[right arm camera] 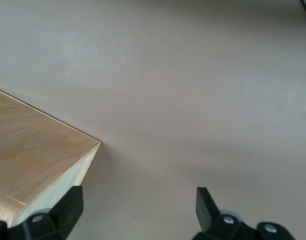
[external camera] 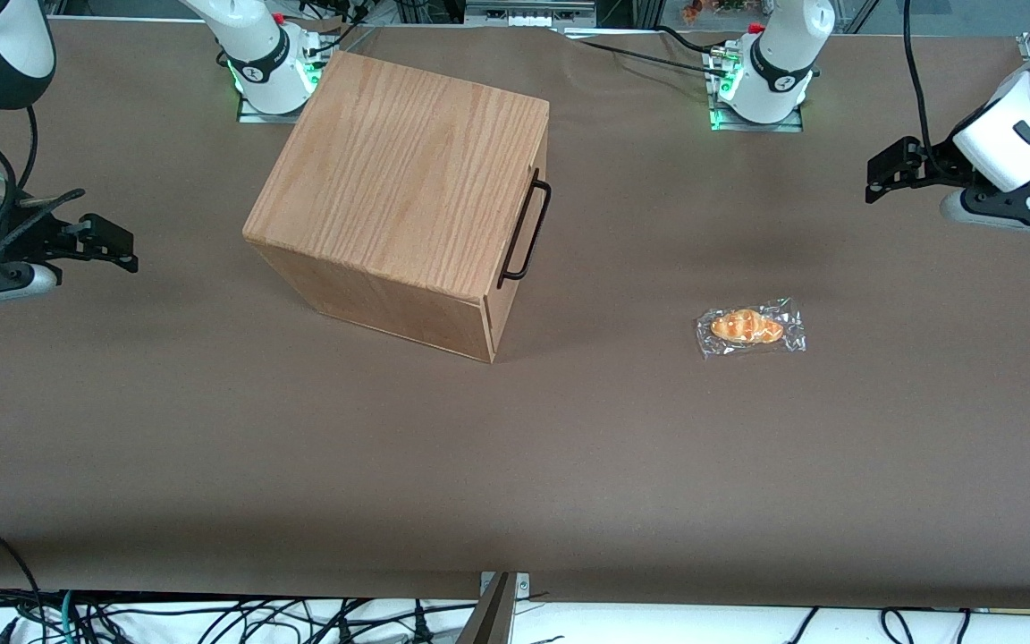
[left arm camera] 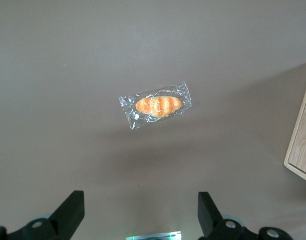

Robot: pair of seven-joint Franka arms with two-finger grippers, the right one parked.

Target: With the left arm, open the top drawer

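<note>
A brown table carries a wooden cabinet, set toward the parked arm's end and turned at an angle. The top drawer looks fully shut, its front flush with the casing, and its black handle stands proud of the front, facing the working arm's end. Nothing of the task looks done yet: the approach, the grasp and the pull are all left.

The left arm hangs at its own end of the table, well apart from the cabinet. Its gripper is wide open and holds nothing, above bare table. A wrapped bread roll lies between the gripper and the cabinet, nearer the front camera than the straight line to the handle, so I judge the way open. In front of the drawer the table is bare, with room to slide out.
</note>
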